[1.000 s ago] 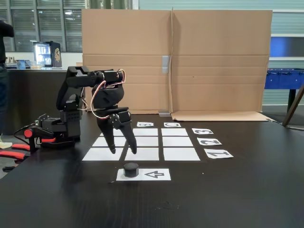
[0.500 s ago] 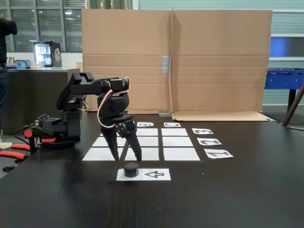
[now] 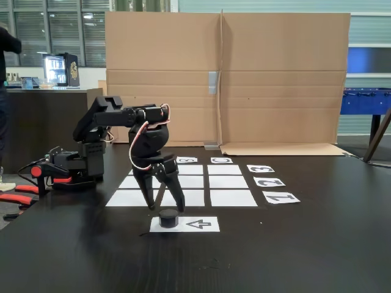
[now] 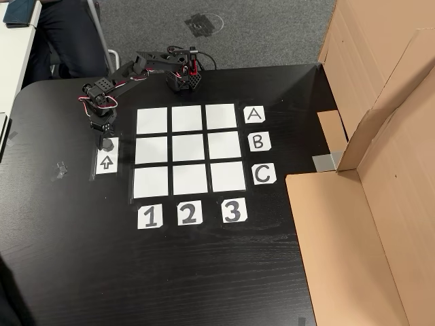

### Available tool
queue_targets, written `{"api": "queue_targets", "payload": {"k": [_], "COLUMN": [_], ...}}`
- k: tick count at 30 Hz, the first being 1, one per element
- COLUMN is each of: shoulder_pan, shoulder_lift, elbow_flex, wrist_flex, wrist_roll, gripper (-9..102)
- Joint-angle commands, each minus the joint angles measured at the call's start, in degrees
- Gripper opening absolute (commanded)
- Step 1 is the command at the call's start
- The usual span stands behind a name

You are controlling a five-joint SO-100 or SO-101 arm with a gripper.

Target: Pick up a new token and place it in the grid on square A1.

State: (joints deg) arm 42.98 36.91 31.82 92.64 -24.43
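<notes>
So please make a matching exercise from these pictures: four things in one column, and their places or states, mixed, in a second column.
Things:
1. token
2. hand
3. square A1
4. number cards

Places or states:
a. blank, in the grid corner near the arm
b. open, fingers pointing down just above the token
c. on the arrow sheet, at its end beyond the arrow's tip
d. in a row along one edge of the grid

Pairs: 1-c, 2-b, 3-a, 4-d
</notes>
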Motion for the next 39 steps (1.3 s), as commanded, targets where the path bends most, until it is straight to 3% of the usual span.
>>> {"api": "queue_targets", "payload": {"k": [1,39], "shoulder_pan": [-0.5,-0.4], "shoulder_lift": [0.1,-5.4], "elbow_flex": [-2.3,-8.2], "wrist_flex": [0.4,0.7], "wrist_roll": [-0.3,-0.4], "gripper": [33,26]}}
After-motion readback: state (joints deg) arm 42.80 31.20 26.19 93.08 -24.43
